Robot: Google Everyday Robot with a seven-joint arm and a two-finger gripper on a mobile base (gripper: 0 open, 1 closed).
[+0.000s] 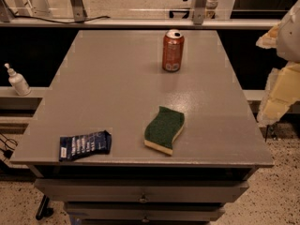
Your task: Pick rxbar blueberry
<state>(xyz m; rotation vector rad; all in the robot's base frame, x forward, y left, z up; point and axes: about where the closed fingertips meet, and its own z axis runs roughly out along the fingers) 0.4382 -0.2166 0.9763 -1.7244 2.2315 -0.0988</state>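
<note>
The rxbar blueberry (85, 145) is a flat dark-blue crinkly wrapper with white lettering. It lies near the front left corner of the grey table (117, 78). My gripper (282, 86) shows as pale white and yellow parts at the right edge of the view, beyond the table's right side and far from the bar. It holds nothing that I can see.
A green-and-yellow sponge (164, 129) lies right of the bar, near the front middle. A red soda can (173, 50) stands upright at the back. A white pump bottle (18, 80) sits on a ledge to the left. Drawers (140, 198) are below the tabletop.
</note>
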